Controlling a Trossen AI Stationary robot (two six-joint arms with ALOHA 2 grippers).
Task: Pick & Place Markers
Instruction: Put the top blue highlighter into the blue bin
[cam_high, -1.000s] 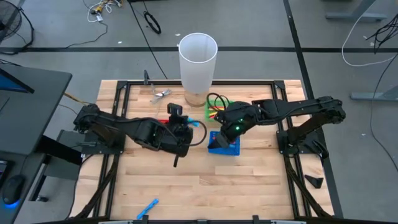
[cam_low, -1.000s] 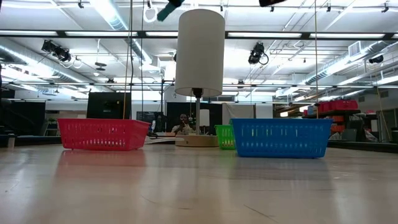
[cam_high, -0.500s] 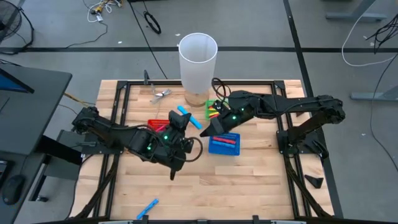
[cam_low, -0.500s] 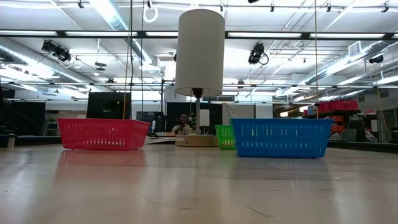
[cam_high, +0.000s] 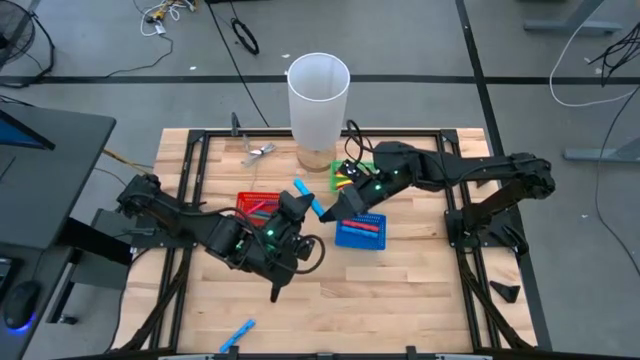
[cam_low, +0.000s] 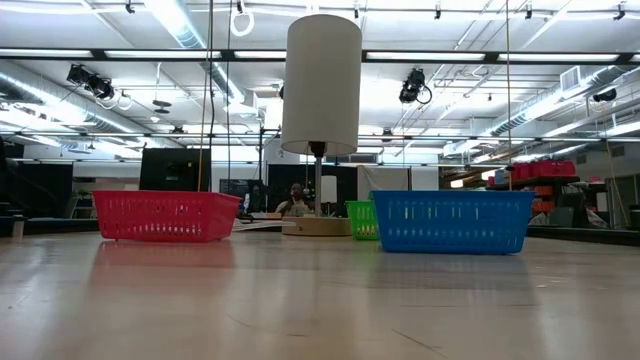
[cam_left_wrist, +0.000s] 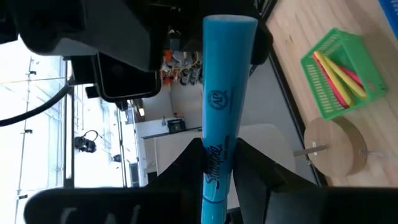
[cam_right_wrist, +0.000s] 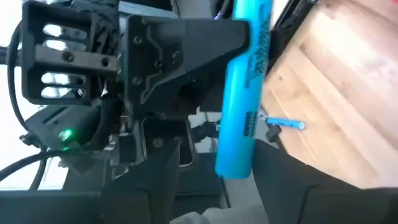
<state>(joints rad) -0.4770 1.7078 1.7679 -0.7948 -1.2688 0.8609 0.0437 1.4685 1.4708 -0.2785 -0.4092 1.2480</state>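
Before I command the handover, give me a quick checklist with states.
1. Left gripper clamped on the light blue marker: ok, fingers press both sides of its barrel.
2. Right gripper open to receive: ok, fingers stand apart with the marker's end at the gap.
3. Right pads touching the marker: cannot tell.
4. Red basket, green basket and blue basket upright on the table: ok.
5. All markers collected: not ok, a second blue marker lies loose near the table's front edge.
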